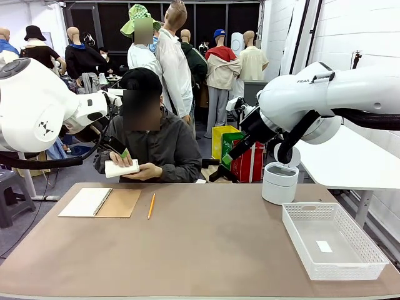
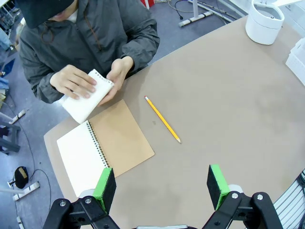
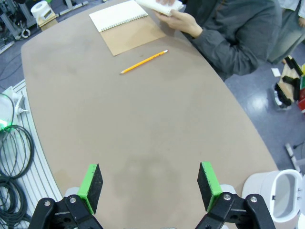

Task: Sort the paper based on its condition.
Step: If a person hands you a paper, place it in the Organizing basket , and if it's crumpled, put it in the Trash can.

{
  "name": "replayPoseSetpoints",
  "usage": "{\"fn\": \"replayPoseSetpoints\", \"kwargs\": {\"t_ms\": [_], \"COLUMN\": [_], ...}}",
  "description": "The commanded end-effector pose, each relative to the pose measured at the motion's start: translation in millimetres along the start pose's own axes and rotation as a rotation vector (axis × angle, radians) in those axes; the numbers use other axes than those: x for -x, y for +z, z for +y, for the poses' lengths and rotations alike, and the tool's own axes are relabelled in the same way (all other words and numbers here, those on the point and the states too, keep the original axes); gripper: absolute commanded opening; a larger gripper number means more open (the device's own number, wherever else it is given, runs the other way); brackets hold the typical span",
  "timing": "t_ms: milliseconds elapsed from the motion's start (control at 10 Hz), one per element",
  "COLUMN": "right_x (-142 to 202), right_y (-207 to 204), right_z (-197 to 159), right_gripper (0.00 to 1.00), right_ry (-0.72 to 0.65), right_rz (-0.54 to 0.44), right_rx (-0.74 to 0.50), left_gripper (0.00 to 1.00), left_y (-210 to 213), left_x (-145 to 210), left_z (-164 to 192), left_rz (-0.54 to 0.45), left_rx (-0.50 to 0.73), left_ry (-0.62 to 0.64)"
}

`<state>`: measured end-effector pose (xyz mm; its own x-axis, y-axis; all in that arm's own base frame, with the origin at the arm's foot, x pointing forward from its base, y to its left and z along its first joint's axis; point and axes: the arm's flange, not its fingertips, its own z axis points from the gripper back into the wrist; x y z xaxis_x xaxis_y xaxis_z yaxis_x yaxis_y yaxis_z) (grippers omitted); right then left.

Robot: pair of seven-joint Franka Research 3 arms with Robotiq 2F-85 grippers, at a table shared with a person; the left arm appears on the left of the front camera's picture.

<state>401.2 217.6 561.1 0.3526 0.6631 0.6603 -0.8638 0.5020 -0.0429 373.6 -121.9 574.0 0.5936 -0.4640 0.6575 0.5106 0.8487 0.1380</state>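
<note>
Table: brown, rounded wooden-look table (image 1: 206, 250), bearing the notepad and everything else.
Person: seated in a dark grey jacket (image 1: 169, 147) at the far edge, just behind the notepad.
Left gripper: black two-finger left gripper (image 2: 161, 185) with green pads, raised above the notepad's near side; jaws spread wide, nothing between them.
Right gripper: matching right gripper (image 3: 149, 183), raised well apart from the notepad over the table's other end; jaws wide, empty.
Basket: white plastic mesh basket (image 1: 294, 231), well to the right of the notepad.
Bin: white round lidded bin (image 1: 279, 183), well right of the notepad at the far edge.
Notepad: open spiral-bound notepad (image 1: 100, 202), white page and brown cardboard cover, lying flat.
Paper: folded white paper (image 2: 83, 102), off the table just beyond the notepad's far edge, between one hand (image 2: 74, 82) and the other hand (image 2: 116, 76).
Pencil: yellow pencil (image 1: 151, 205), just beside the notepad's brown cover, not touching.
Scrap: small white scrap (image 1: 324, 246) on the basket floor.
</note>
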Motion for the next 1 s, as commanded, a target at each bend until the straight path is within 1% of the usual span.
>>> {"fn": "replayPoseSetpoints", "kwargs": {"t_ms": [0,900], "right_x": [-0.3,-0.3], "right_y": [0.2,0.2], "right_z": [-0.2,-0.2], "right_gripper": [1.00,1.00], "right_ry": [-0.007,-0.007], "right_rz": [0.001,0.001], "right_rx": [0.004,0.004], "left_gripper": [1.00,1.00], "left_y": [0.7,0.7], "left_x": [0.0,0.0], "left_z": [0.9,0.9], "left_rz": [-0.002,-0.002], "left_rx": [0.001,0.001], "left_ry": [-0.001,-0.001]}}
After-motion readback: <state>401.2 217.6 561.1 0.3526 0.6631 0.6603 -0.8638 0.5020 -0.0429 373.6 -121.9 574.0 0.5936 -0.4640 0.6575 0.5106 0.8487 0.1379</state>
